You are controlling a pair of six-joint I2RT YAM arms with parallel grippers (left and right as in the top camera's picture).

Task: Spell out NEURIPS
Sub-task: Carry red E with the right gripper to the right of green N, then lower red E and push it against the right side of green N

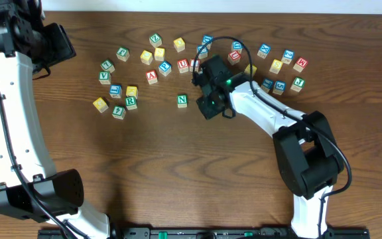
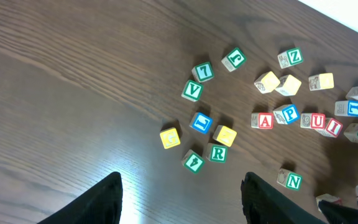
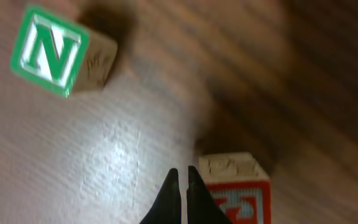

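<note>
Overhead view: N cube [image 1: 182,100] lies just left of your right gripper [image 1: 207,105]. Left wrist: your left gripper [image 2: 180,182] stands spread and empty, with the R cube [image 2: 217,153] just ahead. Right wrist: fingers [image 3: 171,200] clenched on nothing, red cube [image 3: 236,186] just right of the tips.

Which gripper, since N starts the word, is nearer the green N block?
Right. The right gripper, shut, hangs just beside the N block. The left gripper, open, hangs well away from it, near the far left corner of the table.
</note>
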